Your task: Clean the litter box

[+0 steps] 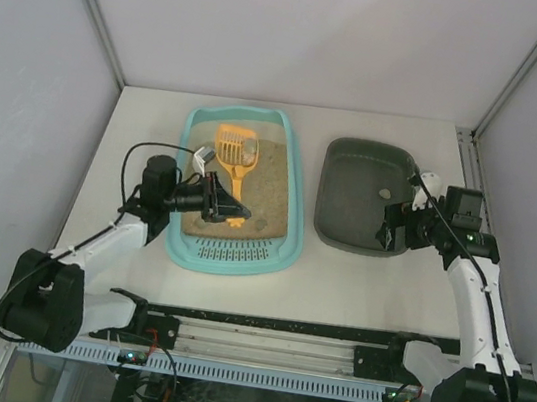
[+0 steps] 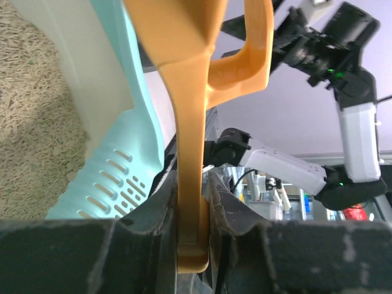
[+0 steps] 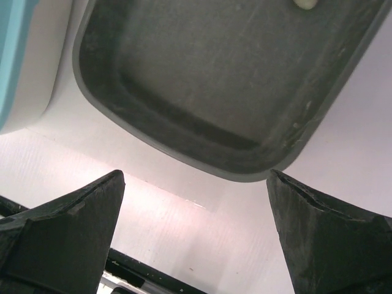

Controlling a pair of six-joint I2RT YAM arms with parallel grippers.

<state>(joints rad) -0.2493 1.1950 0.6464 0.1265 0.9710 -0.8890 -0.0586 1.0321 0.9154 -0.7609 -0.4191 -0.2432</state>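
Litter box (image 1: 261, 253) sits under the left jaws, clamped on the handle of the orange scoop (image 1: 236, 148). One lump (image 1: 384, 192) lies in the grey tray (image 1: 340, 227) beyond the wide, empty right jaws; sifting likely remains.

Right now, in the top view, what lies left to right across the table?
In order: litter box → dark grey tray. The orange scoop and left gripper overlap the box, and the right gripper overlaps the tray, so I leave them unplaced.
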